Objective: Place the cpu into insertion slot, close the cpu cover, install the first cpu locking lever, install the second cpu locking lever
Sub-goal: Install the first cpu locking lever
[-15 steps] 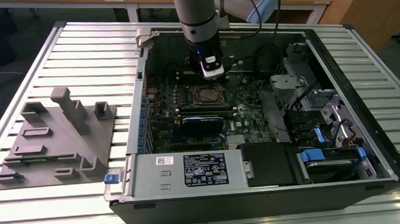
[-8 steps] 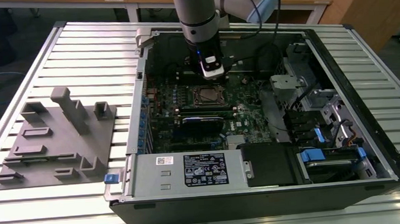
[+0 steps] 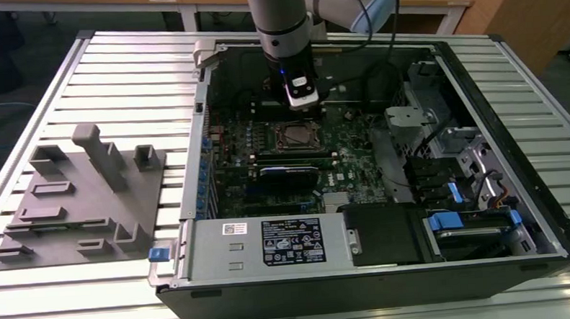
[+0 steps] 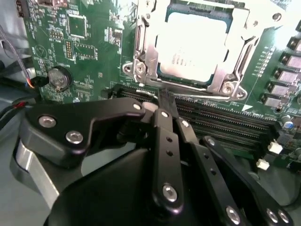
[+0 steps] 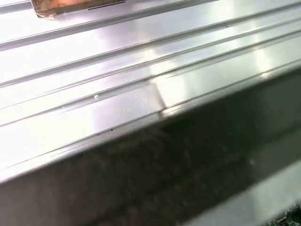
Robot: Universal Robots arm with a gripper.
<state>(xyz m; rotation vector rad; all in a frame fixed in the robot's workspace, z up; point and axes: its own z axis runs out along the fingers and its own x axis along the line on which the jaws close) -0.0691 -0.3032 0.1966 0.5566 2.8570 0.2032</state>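
The slatted metal table (image 3: 117, 59) carried an open computer case (image 3: 368, 293), with a grey moulded tray (image 3: 76, 212) lying at the case's 9 o'clock in the exterior view. Inside the case the green circuit board (image 3: 357, 153) lay flat, and the arm reached down from 12 o'clock, with the gripper (image 3: 302, 97) hanging just at the socket's (image 3: 298, 136) 12 o'clock, above the board and apart from it. In the second wrist view the gripper (image 4: 165, 96) had its jaws drawn together, or very nearly, with nothing between them. Near its tips, the cover (image 4: 143, 47) lay down flat as a silvery frame, and the chip (image 4: 193, 44) sat in the socket, its pale top showing through the cover's window. Seating the chip and closing the cover therefore looked done, and the lever steps seemed to be the ones in hand; whether either of the levers was latched could not be told. Working a lever would call for the closed tips to be set exactly against a thin bar at the socket's edge, pressing it without loading the cover or the long slots alongside.
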